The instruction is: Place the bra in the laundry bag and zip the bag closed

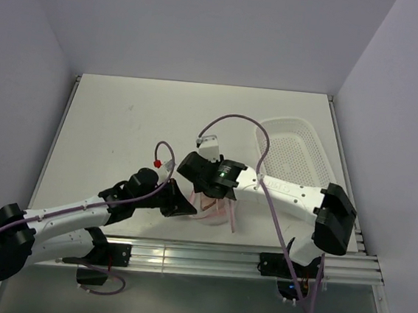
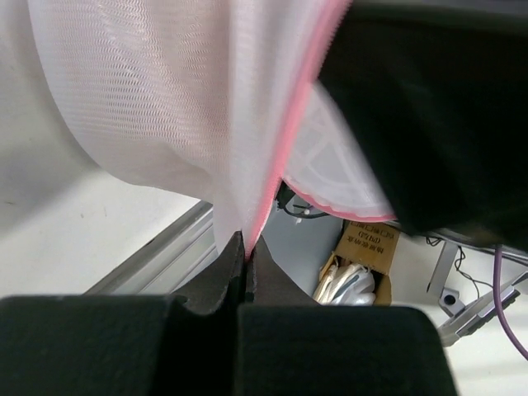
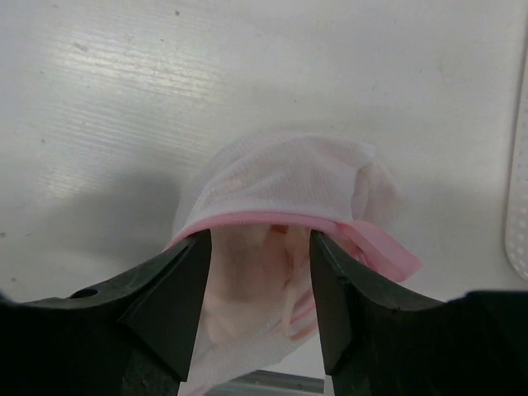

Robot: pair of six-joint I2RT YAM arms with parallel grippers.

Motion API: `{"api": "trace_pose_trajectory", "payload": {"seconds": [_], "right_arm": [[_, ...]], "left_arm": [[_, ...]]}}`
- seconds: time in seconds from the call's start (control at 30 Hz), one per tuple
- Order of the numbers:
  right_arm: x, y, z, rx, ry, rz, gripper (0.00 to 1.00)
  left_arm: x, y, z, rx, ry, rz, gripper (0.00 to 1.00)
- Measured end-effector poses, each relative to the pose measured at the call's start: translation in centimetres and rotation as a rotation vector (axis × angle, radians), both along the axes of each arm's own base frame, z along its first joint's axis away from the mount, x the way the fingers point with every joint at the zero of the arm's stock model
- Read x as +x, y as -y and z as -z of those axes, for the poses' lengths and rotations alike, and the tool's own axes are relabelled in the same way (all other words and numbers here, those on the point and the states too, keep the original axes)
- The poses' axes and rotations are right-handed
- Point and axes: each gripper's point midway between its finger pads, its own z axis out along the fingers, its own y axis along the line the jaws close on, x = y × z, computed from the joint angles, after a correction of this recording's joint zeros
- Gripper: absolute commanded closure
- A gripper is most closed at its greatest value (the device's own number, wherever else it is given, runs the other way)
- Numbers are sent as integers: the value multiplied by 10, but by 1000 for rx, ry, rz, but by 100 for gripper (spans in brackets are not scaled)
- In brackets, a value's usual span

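The laundry bag [image 1: 211, 208] is a white mesh pouch with a pink zipper rim, near the table's front edge between my two grippers. My left gripper [image 2: 246, 241] is shut on the bag's pink rim [image 2: 285, 157], and the mesh [image 2: 157, 99] hangs over it. My right gripper [image 3: 260, 241] is open above the bag's open mouth [image 3: 272, 219], one finger at each side. The peach-pink bra [image 3: 247, 289] lies inside the bag between those fingers. In the top view the right gripper [image 1: 208, 177] covers most of the bag.
A white perforated plastic basket [image 1: 294, 154] stands at the right, behind the right arm. The table's front rail [image 1: 207, 256] runs just below the bag. A purple cable loops over the right arm.
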Motion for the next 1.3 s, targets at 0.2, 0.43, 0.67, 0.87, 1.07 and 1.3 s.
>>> {"api": "trace_pose_trajectory", "payload": {"seconds": [0.2, 0.43, 0.67, 0.87, 1.07, 1.3], "right_arm": [[-1, 2, -39, 71, 44, -10, 39], [-9, 12, -55, 85, 56, -17, 37], [-18, 42, -95, 180, 124, 16, 37], [-30, 63, -58, 139, 80, -2, 48], [-27, 52, -44, 155, 62, -62, 48], [-19, 24, -35, 186, 54, -142, 47]], "left_arm": [[1, 1, 4, 9, -16, -7, 100], [3, 1, 6, 13, -17, -14, 100], [5, 0, 9, 23, -22, -28, 94], [7, -3, 13, 46, -21, -43, 93], [8, -2, 11, 50, -14, -43, 94], [7, -3, 12, 62, -13, -38, 94]]}}
